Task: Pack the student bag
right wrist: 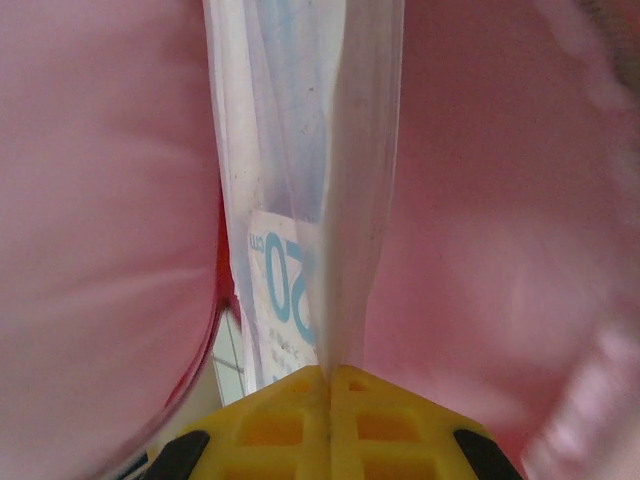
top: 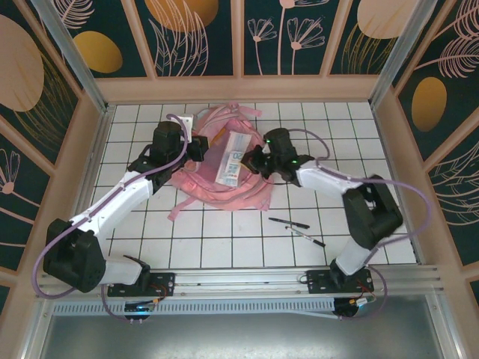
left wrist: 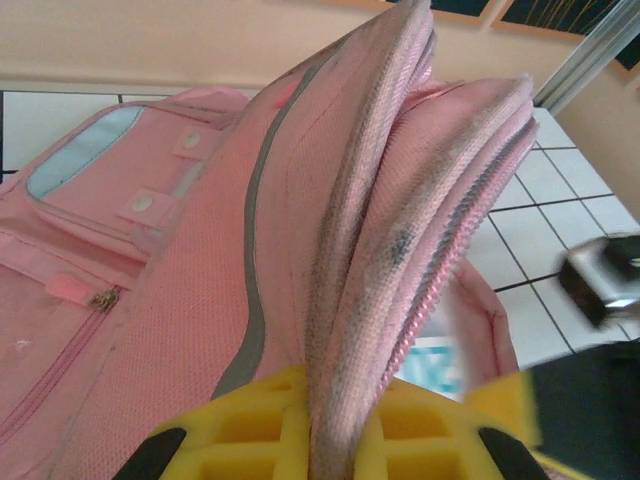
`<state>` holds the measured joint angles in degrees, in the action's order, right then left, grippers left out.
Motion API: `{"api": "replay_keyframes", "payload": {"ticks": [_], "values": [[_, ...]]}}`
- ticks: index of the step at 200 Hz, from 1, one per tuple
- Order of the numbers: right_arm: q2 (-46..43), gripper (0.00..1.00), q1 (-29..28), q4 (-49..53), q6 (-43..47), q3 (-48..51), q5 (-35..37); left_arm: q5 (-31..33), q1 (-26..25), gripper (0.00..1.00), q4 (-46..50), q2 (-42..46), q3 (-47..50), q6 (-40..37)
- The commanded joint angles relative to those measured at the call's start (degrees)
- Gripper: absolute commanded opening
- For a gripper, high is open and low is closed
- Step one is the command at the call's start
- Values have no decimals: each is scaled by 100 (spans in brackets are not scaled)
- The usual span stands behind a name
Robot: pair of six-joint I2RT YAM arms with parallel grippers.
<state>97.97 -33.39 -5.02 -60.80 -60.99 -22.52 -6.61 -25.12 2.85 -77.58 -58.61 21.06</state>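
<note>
1. And there it was: the large soft pink fabric backpack (top: 221, 191) sat open on the white tiled tabletop (top: 224, 243), right between the two grippers.
2. Its long axis ran roughly from the arms' side toward the far wall. Pink straps spilled out at the far end and one strap trailed off its near-left corner. Which end was the top could not be told.
3. The left gripper (top: 200, 148) sat at the backpack's left edge. Its yellow fingers (left wrist: 250, 435) were pinched tight on a fold of the pink, zip-edged fabric, and that fold stood upright.
4. The right gripper (top: 248, 158) was at the backpack's right side, jaws clamped on the long edge of a clear plastic packet with blue print (top: 232, 158). The packet lay over the backpack's middle, lengthwise along it.
5. One black pen and one silver-white pen rested on the tiles off the backpack's near-right side, well apart from it.
</note>
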Motion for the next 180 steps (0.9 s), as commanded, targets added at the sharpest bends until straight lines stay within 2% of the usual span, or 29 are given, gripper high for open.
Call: {"api": "replay_keyframes", "payload": {"ticks": [1, 46, 68, 86, 99, 125, 133, 159, 180], "values": [[638, 0, -39, -1014, -787, -470, 480, -304, -1, 0, -980, 359, -405, 349], [2296, 0, -323, -2271, -1953, -1751, 850, -960, 0, 0, -1370, 189, -495, 1061], [2808, 0, -429, -3190, -2550, -1978, 866, -1114, -1, 0, -1278, 63, -636, 1129], [2957, 0, -500, -3034, -2537, -2211, 844, -1080, 3, 0, -1213, -1, -679, 1097], [3015, 12, -491, -2736, -2319, -2368, 713, -1064, -1, 0, -1251, -31, -652, 1062], [2724, 42, -436, -2067, -1869, -2043, 575, -814, 0, 0, -1122, -33, -662, 866], [2520, 47, -406, -1902, -1716, -1809, 646, -692, -1, 15, -1091, -17, -636, 861], [1784, 50, -207, -1799, -1341, -926, 565, -736, -1, 29, -1078, 7, -563, 778], [1064, 51, -40, -1066, -787, -480, 533, -812, -1, 33, -957, 76, -564, 579]]}}
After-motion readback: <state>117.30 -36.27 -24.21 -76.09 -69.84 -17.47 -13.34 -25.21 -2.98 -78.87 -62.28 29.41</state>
